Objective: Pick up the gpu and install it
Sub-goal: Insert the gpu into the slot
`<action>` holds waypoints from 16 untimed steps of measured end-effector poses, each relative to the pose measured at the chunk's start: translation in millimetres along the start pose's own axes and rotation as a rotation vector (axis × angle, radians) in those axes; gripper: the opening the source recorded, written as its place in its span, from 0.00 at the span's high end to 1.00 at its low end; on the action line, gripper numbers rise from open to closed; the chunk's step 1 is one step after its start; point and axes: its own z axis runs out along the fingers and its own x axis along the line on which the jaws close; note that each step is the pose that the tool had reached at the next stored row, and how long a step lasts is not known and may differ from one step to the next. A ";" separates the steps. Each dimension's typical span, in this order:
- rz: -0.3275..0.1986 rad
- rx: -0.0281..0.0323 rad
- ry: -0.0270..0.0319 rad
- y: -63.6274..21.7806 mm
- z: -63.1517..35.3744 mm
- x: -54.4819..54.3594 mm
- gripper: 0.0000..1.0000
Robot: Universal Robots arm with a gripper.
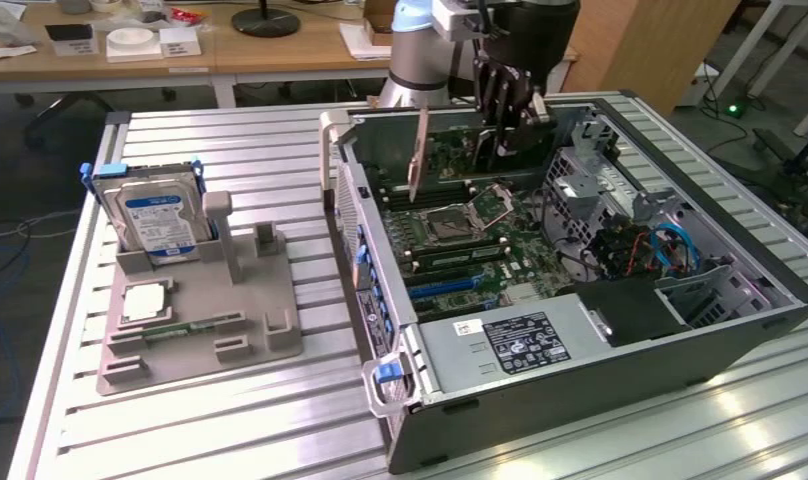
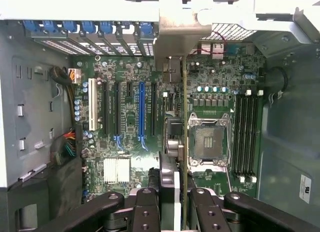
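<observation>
My gripper point(image 1: 508, 112) is shut on the gpu point(image 1: 491, 148), which hangs on edge inside the open computer case point(image 1: 724, 330), above the motherboard point(image 1: 478, 235). Its silver bracket point(image 1: 418, 150) points down near the case's rear wall. In the wrist view the gpu point(image 2: 183, 117) shows edge-on as a thin strip running from my gripper point(image 2: 172, 194) to the bracket point(image 2: 176, 39), between the expansion slots and the processor socket, just beside the socket. It hovers clear of the board and sits in no slot.
On the exterior view's left, a grey fixture point(image 1: 251, 345) holds a hard drive with a blue label point(image 1: 157, 220), a processor chip point(image 1: 147, 300) and a memory stick point(image 1: 177, 328). The processor socket point(image 2: 207, 142), cable bundles point(image 2: 67, 144) and drive cages point(image 1: 658, 250) crowd the case.
</observation>
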 end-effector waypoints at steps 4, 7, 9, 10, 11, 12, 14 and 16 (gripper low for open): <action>0.000 0.0000 0.0001 0.2 2.8 0.0 0.72; 0.000 -0.0001 0.0001 0.3 5.4 0.0 0.72; 0.001 -0.0001 0.0003 0.4 6.7 0.7 0.72; 0.001 -0.0001 0.0004 0.4 7.2 1.5 0.72; 0.001 0.0000 0.0011 0.4 7.6 2.1 0.72; 0.001 -0.0001 0.0018 0.4 8.0 2.5 0.72; 0.001 -0.0001 0.0027 0.4 9.0 3.5 0.72; 0.001 0.0000 0.0027 0.5 10.2 5.4 0.72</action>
